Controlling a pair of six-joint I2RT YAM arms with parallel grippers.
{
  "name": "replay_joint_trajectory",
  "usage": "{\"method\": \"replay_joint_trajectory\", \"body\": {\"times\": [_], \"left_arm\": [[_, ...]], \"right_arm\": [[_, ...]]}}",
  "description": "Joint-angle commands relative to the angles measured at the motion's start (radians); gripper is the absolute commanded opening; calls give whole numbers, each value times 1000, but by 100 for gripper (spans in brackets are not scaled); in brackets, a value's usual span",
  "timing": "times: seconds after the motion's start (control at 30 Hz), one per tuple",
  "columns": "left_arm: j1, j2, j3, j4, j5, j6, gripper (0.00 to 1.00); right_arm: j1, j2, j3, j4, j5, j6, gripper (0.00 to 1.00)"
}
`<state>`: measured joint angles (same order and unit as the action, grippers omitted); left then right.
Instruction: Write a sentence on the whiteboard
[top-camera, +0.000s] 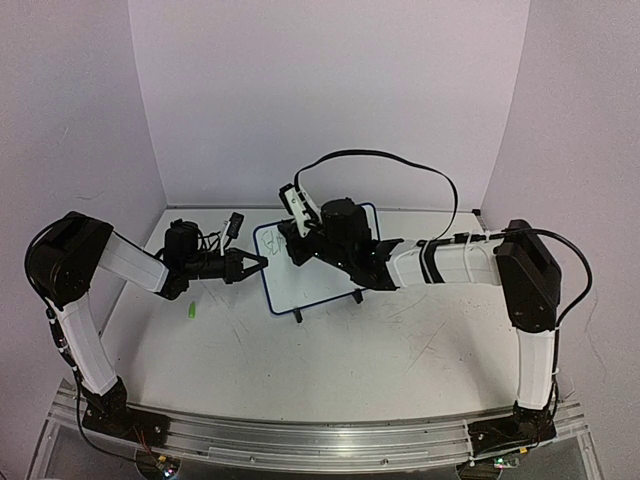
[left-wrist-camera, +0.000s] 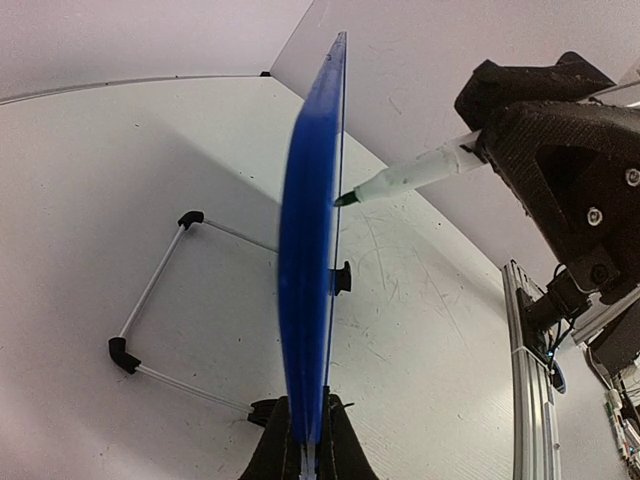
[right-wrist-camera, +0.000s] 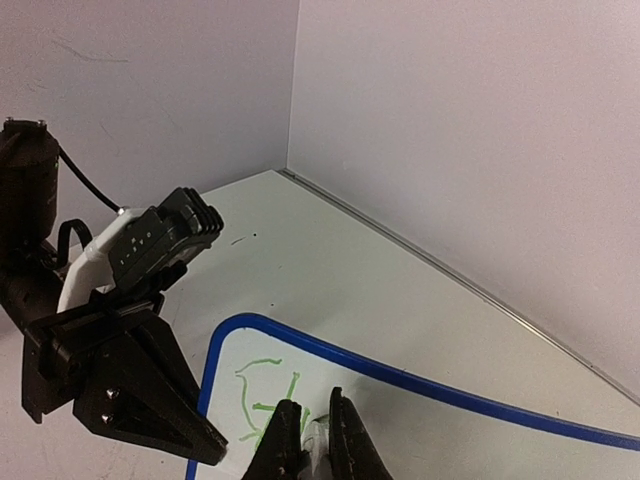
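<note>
The whiteboard (top-camera: 322, 282), white with a blue frame, stands tilted on its wire stand at mid-table. My left gripper (top-camera: 259, 263) is shut on its left edge; in the left wrist view the board (left-wrist-camera: 308, 250) runs edge-on up from my gripper (left-wrist-camera: 308, 445). My right gripper (top-camera: 292, 244) is shut on a white pen (left-wrist-camera: 415, 173) whose green tip touches the board's face. In the right wrist view my gripper (right-wrist-camera: 316, 428) holds the pen (right-wrist-camera: 320, 455) over a few green strokes of the sentence (right-wrist-camera: 262, 385) near the board's (right-wrist-camera: 420, 425) top left corner.
A green pen cap (top-camera: 188, 311) lies on the table left of the board. The board's wire stand (left-wrist-camera: 150, 300) with black feet sits behind it. White walls close the back and both sides. A metal rail (top-camera: 320, 440) runs along the near edge.
</note>
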<state>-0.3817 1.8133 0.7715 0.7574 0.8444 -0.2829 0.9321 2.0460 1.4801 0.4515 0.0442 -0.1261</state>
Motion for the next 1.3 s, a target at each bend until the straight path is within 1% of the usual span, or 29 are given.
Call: {"method": "replay_joint_trajectory", "body": {"times": [0.0,0.3,0.5,0.6,0.7,0.77,0.9,1.1,1.27], "left_arm": [[-2,-12,17,-45,-51,71,0],[-3,-13,21,-46,-49,69,0],[-3,-14,20,-47,-48,68,0],[-4,-12,21,-47,-49,69,0],[-3,-9,22,-47,-48,68,0],[-4,-11,20,-48,-48,68,0],[-4,-10,20,-47,-50,71,0],[-4,-10,21,-48,-45,69,0],[-4,-13,20,-49,-46,70,0]], "right_arm": [[6,-17,-34,13,20,22,0],[6,-36,-82,18,46,34,0],[6,-52,-88,35,109,8,0],[4,-65,-96,57,75,-3,0],[5,-108,-131,106,-26,11,0],[4,-135,-154,135,-35,38,0],[3,-126,-143,136,-22,29,0],[-1,-55,-62,75,26,-12,0],[0,-50,-48,62,29,-24,0]]}}
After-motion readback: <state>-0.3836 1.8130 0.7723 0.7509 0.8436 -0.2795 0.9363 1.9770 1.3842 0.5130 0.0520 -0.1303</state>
